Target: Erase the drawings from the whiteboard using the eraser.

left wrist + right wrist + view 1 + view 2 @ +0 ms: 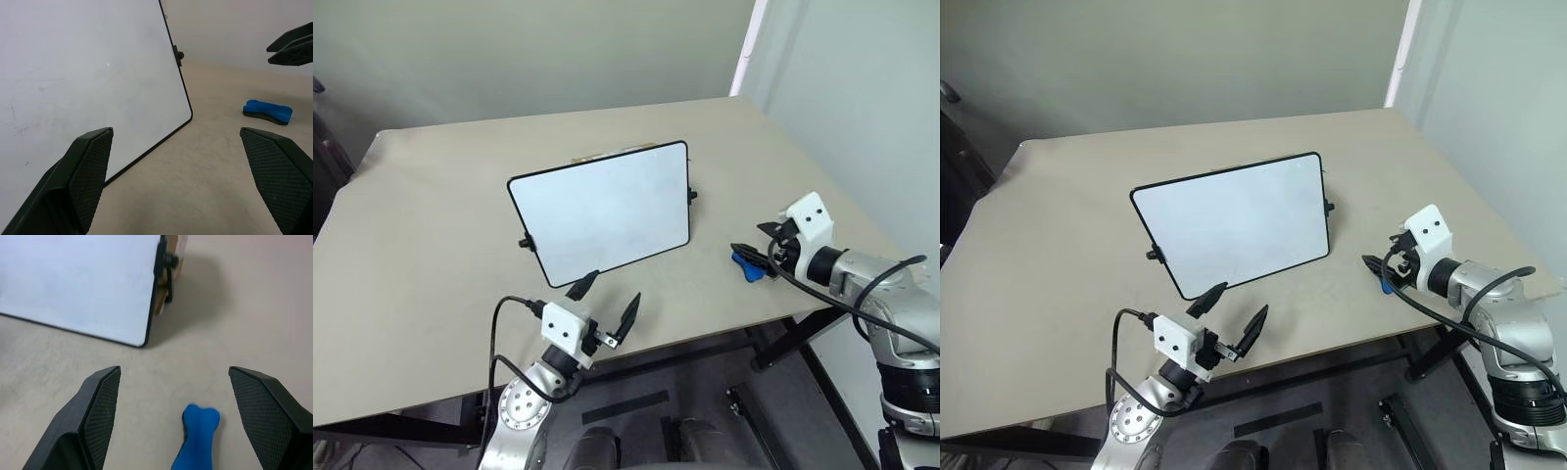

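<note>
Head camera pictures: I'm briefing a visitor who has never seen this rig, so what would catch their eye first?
The whiteboard stands propped mid-table, its white face looking wiped clean. The bright blue eraser lies on the table to its right, just under the open right tool. The left tool hangs open at the table's near edge, before the board.

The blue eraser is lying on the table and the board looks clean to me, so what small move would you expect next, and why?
Probably the right hand draws back from the eraser. Its fingers stand open with the eraser lying free on the table, and the whiteboard shows no clear drawing, only faint smudges in the left wrist view. The work looks done.
</note>
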